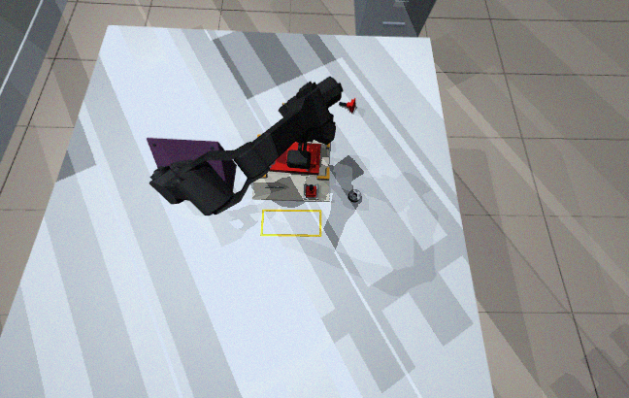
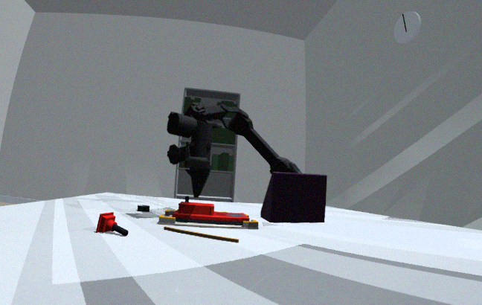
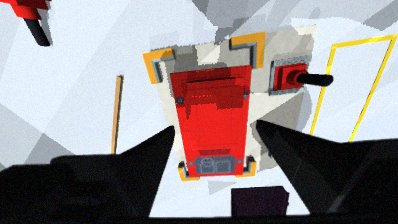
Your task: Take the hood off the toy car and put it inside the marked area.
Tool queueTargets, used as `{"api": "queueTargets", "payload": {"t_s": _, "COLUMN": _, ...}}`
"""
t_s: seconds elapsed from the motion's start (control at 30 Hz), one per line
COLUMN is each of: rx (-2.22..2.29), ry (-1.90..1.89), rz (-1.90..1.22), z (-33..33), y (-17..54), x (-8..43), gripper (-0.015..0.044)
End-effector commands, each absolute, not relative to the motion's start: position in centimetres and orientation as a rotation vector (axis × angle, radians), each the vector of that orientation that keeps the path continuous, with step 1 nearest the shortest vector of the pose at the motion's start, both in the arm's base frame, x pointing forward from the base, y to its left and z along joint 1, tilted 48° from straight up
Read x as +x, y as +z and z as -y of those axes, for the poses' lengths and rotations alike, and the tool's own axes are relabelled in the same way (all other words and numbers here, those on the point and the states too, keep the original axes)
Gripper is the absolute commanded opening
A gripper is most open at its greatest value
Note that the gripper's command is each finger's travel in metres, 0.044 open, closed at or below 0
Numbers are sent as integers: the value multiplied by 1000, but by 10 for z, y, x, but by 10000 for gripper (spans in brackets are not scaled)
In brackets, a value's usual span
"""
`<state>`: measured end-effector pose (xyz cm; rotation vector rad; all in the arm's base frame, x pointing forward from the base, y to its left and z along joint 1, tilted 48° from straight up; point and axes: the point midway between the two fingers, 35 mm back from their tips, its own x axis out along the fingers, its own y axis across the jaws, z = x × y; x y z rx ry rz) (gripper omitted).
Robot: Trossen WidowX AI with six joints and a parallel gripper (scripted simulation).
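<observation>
The toy car [image 1: 280,166] [image 2: 231,216] [image 3: 215,135] is red and low, with a raised block toward one end. It sits between yellow corner brackets on a pale board [image 1: 263,191]. The hood is red like the body, and I cannot tell its edges clearly. My gripper [image 2: 196,196] [image 3: 214,126] is open and empty, pointing down above the car, with one fingertip toward each long side in the wrist view. The marked area [image 1: 291,210] [image 3: 364,41] is a yellow outline on the table beside the board, with nothing inside it.
A red piece with a black handle [image 1: 311,190] [image 3: 290,77] stands in a socket on the board. Another red piece [image 1: 351,105] [image 2: 105,222] lies tipped on the table. A thin stick [image 2: 201,234] [image 3: 117,110], a black ring [image 1: 354,195] [image 2: 143,208] and a purple box [image 2: 296,196] are around.
</observation>
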<state>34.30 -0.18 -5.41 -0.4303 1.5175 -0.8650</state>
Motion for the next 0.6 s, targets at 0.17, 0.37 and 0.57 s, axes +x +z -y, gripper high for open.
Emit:
{"api": "queueTargets", "payload": {"t_s": 0.17, "rx": -441, "ry": -865, "rz": -1523, "z": 8, "y": -59, "x": 340, "gripper": 440}}
{"api": "queueTargets", "payload": {"t_s": 0.37, "rx": -442, "ry": -866, "rz": -1523, "z": 11, "y": -61, "x": 339, "gripper": 440}}
{"api": "queueTargets", "payload": {"t_s": 0.57, "rx": -442, "ry": -866, "rz": -1523, "z": 14, "y": -64, "x": 339, "gripper": 440}}
